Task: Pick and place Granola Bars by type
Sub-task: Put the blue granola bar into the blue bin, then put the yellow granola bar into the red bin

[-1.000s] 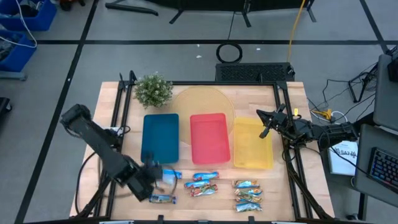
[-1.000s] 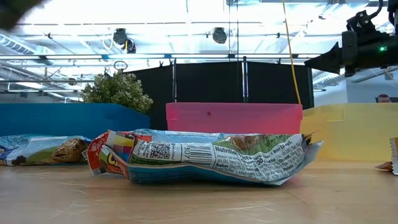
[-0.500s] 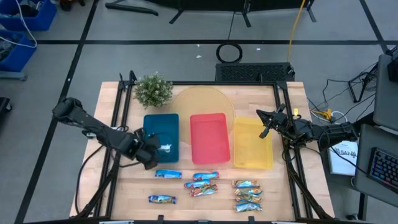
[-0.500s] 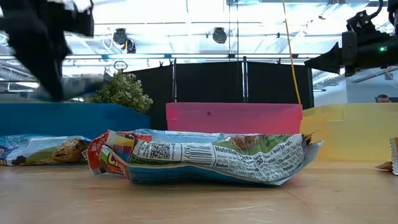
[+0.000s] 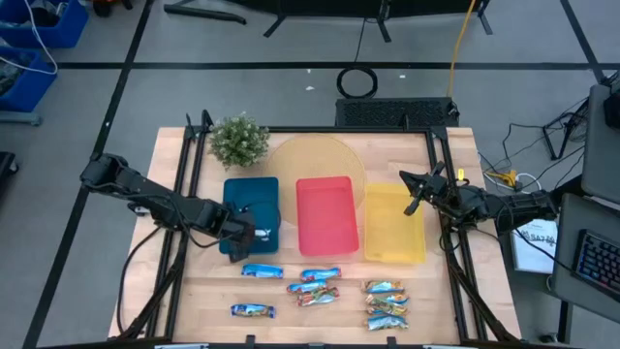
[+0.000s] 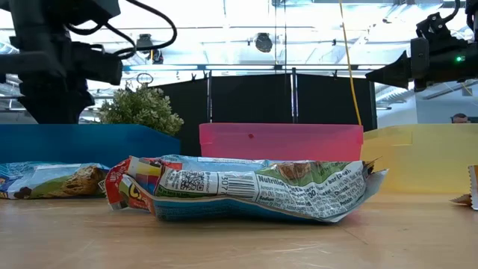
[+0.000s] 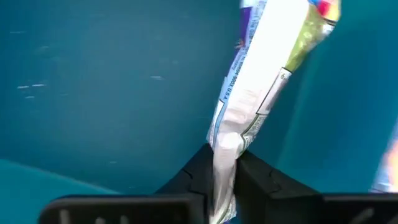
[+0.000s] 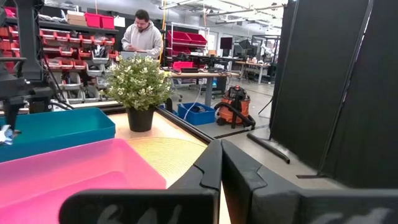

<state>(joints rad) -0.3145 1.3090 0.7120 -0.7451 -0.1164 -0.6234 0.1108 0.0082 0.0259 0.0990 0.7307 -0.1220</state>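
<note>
My left gripper (image 5: 247,229) (image 7: 225,158) hangs over the near right corner of the blue tray (image 5: 250,199) and is starting to let go of a blue-and-white granola bar (image 7: 261,74). Several more bars lie flat on the near table: two on the left (image 5: 262,271) (image 5: 253,310), three in the middle (image 5: 315,288), and a stack of several on the right (image 5: 386,303). One bar fills the low view (image 6: 246,187). My right gripper (image 5: 412,190) (image 8: 221,162) waits, shut, at the far edge of the yellow tray (image 5: 394,233). My left gripper still has one end of the granola bar (image 7: 227,144) between its two fingers, coming from above and pointing down. The bar reaches away from the fingers, down into the blue tray. I cannot tell whether its free end (image 7: 314,15) touches the tray floor.
A red tray (image 5: 325,215) sits between the blue and yellow ones. Beyond them lie a round tan mat (image 5: 315,157) and a potted plant (image 5: 238,141). Metal frame rails run along both table sides. A person (image 8: 142,34) stands in the room beyond.
My left gripper has come down from above the bars at the near left of the table and moved toward the far edge, carrying one bar over the blue tray's near right corner. The other bars have stayed in place.
</note>
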